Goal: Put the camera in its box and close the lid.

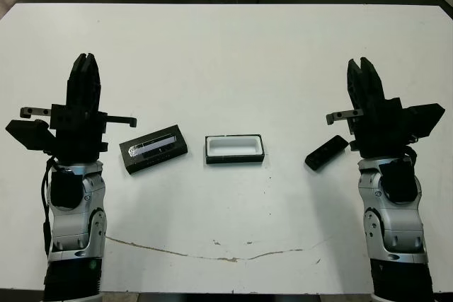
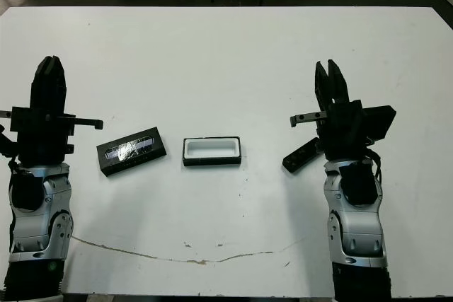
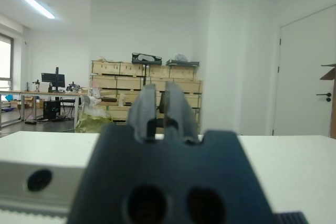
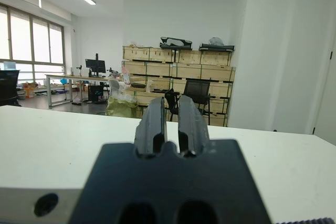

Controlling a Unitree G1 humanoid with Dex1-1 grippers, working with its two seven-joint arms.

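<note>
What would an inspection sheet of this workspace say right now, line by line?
Surface: white table with a thin crack-like mark near the front edge.
Job's things: camera lies flat at the right, beside the right arm; box sits open in the middle, white lining empty; lid lies flat to the left of the box, apart from it.
Clutter: nothing seen on the table.
Grippers: left gripper and right gripper both raised, fingers nearly together, holding nothing.
Cables: a few on the dark floor beyond the far left corner.
Surroundings: wrist views show stacked wooden crates, desks with monitors, and windows.
</note>
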